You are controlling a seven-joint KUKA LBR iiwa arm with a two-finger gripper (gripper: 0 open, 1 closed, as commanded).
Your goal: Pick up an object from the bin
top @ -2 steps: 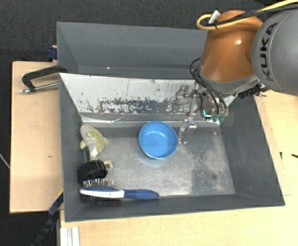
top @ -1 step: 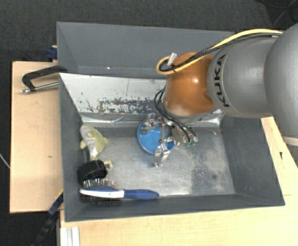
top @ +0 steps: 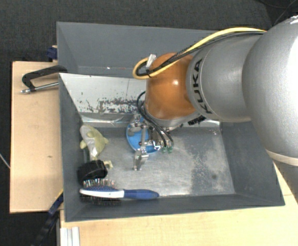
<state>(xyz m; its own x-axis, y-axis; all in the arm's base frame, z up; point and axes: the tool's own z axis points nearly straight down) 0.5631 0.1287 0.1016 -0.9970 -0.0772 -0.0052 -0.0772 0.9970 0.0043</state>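
My gripper [top: 139, 159] hangs low over the middle of the bin floor, under the arm's orange cover. Right behind it, touching or nearly so, lies a blue rounded thing [top: 132, 137], partly hidden by the gripper's body. Whether the gripper grips it cannot be made out. A pale yellow-green crumpled thing [top: 93, 140] lies to the left by the bin's left wall. Below that sits a black round thing [top: 91, 171].
A brush with a blue and white handle [top: 122, 193] and dark bristles lies along the front wall at the lower left. The arm's big grey body covers the bin's upper right. Bare floor shows at the right of the gripper.
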